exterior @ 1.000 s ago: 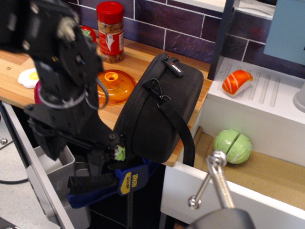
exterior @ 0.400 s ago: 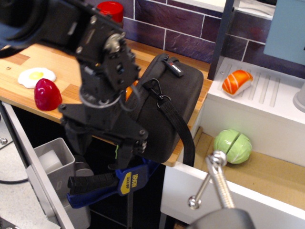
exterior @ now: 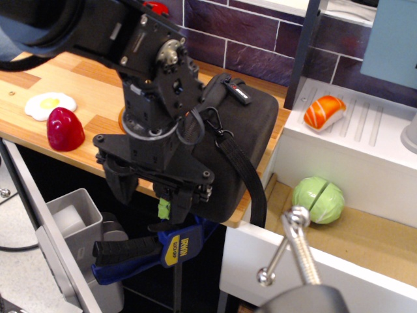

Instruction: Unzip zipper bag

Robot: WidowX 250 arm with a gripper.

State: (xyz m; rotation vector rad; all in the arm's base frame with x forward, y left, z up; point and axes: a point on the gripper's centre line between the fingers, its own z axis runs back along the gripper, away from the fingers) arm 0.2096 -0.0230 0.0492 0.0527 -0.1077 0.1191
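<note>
The zipper bag (exterior: 244,130), a black rounded case, stands tilted on the wooden counter's (exterior: 85,91) front edge. Its shoulder strap (exterior: 244,176) hangs from a metal clip (exterior: 212,120), and a red-white label (exterior: 238,91) sits on top. My black gripper (exterior: 156,202) points down in front of the bag's left side and hides it. Its two fingers stand apart. The green zipper-pull tab (exterior: 164,208) hangs in the gap, close beside the right finger (exterior: 186,199). I cannot tell whether a finger touches the tab.
A toy fried egg (exterior: 49,104) and a red toy (exterior: 64,129) lie at the counter's left. A blue clamp (exterior: 171,248) and a grey bin (exterior: 71,215) sit below the edge. A sushi toy (exterior: 324,111) rests on the white rack, a green cabbage (exterior: 318,200) below it. A metal handle (exterior: 296,241) is near.
My arm has swung from the counter's left edge to the right and now covers the bag's left side. The green tab has stayed in place. The bag has not moved.
</note>
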